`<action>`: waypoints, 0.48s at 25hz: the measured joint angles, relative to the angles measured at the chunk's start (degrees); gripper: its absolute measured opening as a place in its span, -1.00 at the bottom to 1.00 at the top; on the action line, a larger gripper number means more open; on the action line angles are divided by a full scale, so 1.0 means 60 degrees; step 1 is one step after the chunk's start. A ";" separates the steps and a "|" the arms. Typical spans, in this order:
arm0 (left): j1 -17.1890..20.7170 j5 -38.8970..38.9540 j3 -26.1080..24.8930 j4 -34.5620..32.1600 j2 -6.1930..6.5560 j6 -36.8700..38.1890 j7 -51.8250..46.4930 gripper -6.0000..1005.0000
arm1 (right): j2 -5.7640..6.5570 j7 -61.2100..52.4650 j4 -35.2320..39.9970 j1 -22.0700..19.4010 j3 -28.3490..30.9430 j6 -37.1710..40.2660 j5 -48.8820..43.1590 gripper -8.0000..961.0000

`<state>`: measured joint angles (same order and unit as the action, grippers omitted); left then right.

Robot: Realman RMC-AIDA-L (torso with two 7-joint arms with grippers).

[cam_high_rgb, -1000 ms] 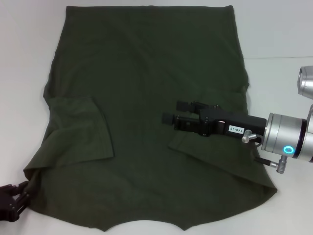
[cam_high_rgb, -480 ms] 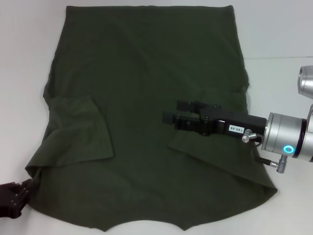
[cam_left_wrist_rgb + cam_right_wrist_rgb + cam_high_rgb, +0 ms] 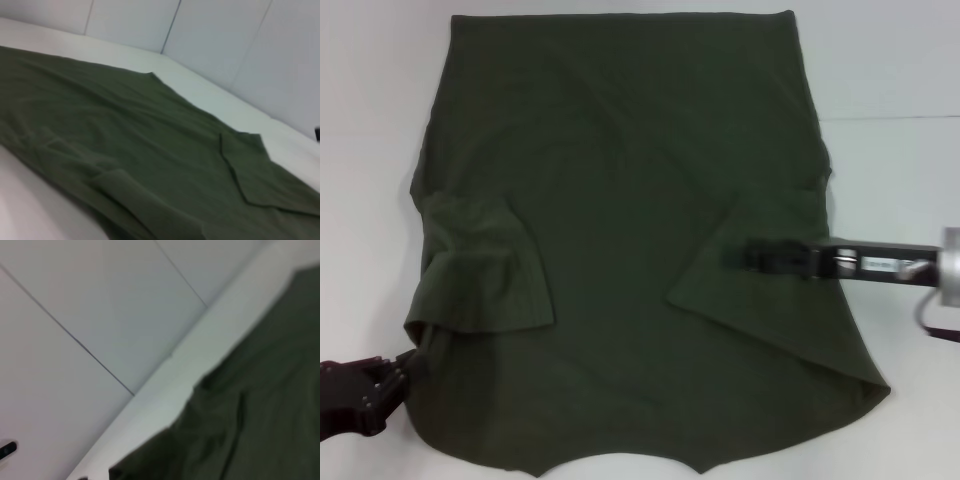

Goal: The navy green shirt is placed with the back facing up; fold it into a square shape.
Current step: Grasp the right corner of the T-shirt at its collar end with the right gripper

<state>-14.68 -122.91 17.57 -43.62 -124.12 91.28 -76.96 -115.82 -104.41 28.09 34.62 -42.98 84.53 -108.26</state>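
The navy green shirt (image 3: 620, 200) lies spread flat on the white table (image 3: 370, 150) and fills most of the head view. Both sleeves are folded inward onto the body: one sleeve (image 3: 485, 265) at the left, the other sleeve (image 3: 770, 300) at the right. My left gripper (image 3: 408, 368) is at the shirt's near left corner, shut on the fabric edge, which is drawn inward. Over the right sleeve, my right gripper (image 3: 735, 256) shows only as a blur. The left wrist view shows the shirt (image 3: 125, 150) and the right wrist view shows the shirt (image 3: 260, 400), neither with any fingers.
Bare white table surrounds the shirt on the left, the right (image 3: 900, 170) and along the near edge. White wall panels (image 3: 75, 315) stand behind the table in both wrist views.
My left gripper closed on the shirt's near left corner and pulled it inward and up. The right gripper drew back to the right, off the middle of the shirt.
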 joint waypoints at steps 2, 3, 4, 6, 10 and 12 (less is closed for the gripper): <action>-0.0009 0.0053 0.0000 0.0023 -0.0009 0.0047 -0.0042 -0.89 | 0.0318 -0.0912 0.0080 -0.0156 0.0019 0.0337 -0.0281 0.96; -0.0012 0.0072 0.0000 0.0031 -0.0012 0.0056 -0.0063 -0.89 | 0.0451 -0.1174 0.0091 -0.0252 0.0037 0.0455 -0.0336 0.96; -0.0012 0.0077 0.0001 0.0034 -0.0013 0.0057 -0.0075 -0.89 | 0.0571 -0.1406 0.0097 -0.0345 0.0055 0.0575 -0.0366 0.96; -0.0019 0.0079 0.0003 0.0035 -0.0013 0.0059 -0.0083 -0.89 | 0.0799 -0.1786 0.0108 -0.0574 0.0076 0.0781 -0.0382 0.96; -0.0046 0.0080 0.0019 0.0049 -0.0013 0.0016 -0.0105 -0.89 | 0.1112 -0.2232 0.0137 -0.1063 0.0093 0.1145 -0.0388 0.96; -0.0056 0.0080 0.0022 0.0050 -0.0013 -0.0012 -0.0114 -0.89 | 0.1194 -0.2379 0.0232 -0.1355 0.0114 0.1267 -0.0390 0.96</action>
<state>-15.02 -122.43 17.70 -43.32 -124.19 91.21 -77.65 -108.65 -118.69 29.48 26.49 -42.30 92.13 -110.60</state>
